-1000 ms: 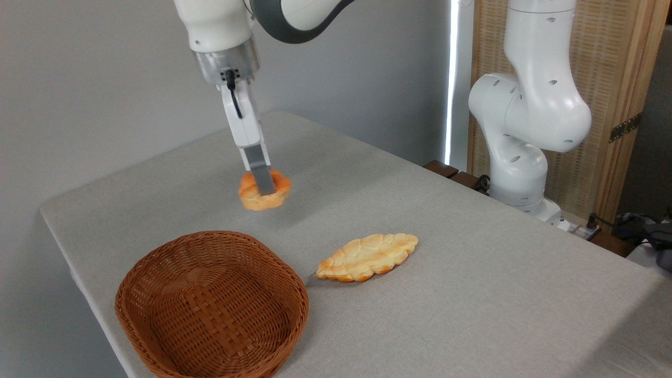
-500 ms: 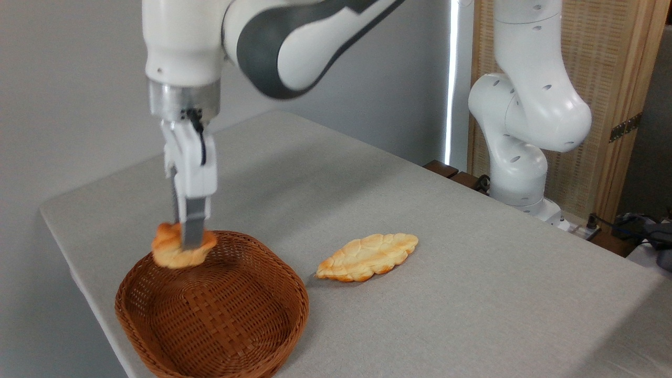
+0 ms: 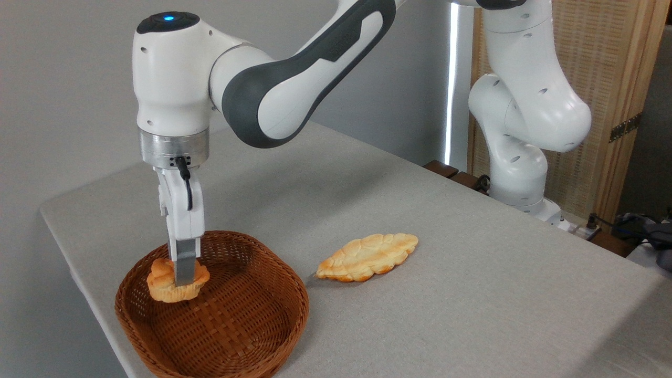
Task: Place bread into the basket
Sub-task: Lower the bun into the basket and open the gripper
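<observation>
The bread (image 3: 164,286), a small orange-golden knotted bun, hangs just inside the left part of the brown wicker basket (image 3: 252,325) at about rim height. My gripper (image 3: 181,275) points straight down and is shut on the bun, with one grey finger across its front. I cannot tell whether the bun touches the basket floor. The basket stands at the table's front left corner.
A longer flat pale-golden braided bread (image 3: 367,256) lies on the grey tablecloth right of the basket. The arm's white base (image 3: 520,157) stands at the table's far right edge. The table edge runs close to the left of the basket.
My gripper carried the bun from above the table behind the basket, forward and left, then down into the basket's left part. The flat bread and the basket stayed put.
</observation>
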Motion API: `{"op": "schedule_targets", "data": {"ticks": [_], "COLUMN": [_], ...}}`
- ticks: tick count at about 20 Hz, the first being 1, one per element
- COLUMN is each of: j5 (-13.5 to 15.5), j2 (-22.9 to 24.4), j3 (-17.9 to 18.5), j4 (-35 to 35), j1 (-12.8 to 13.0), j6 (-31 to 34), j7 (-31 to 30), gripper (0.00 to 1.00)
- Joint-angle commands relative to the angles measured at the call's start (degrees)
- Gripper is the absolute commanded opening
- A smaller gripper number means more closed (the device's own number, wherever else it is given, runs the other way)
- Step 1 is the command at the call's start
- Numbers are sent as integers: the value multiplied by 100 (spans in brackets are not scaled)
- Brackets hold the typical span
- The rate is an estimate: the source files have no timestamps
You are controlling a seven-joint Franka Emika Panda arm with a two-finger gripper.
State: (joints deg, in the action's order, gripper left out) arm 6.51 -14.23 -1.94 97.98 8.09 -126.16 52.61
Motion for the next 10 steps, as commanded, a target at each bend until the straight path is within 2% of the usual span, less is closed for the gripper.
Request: {"op": "schedule_targets", "data": {"ticks": [1,3,10], "j5": [-80,-80,-80], "j2": [-19,-27,-10], "j3": [10,10,-8], "j4": [-60,-51,-51], "j1": [17,17,17], "j6": [-14,-6,30], "j7": [-49,-41,-58], "gripper": [85,99,100]}}
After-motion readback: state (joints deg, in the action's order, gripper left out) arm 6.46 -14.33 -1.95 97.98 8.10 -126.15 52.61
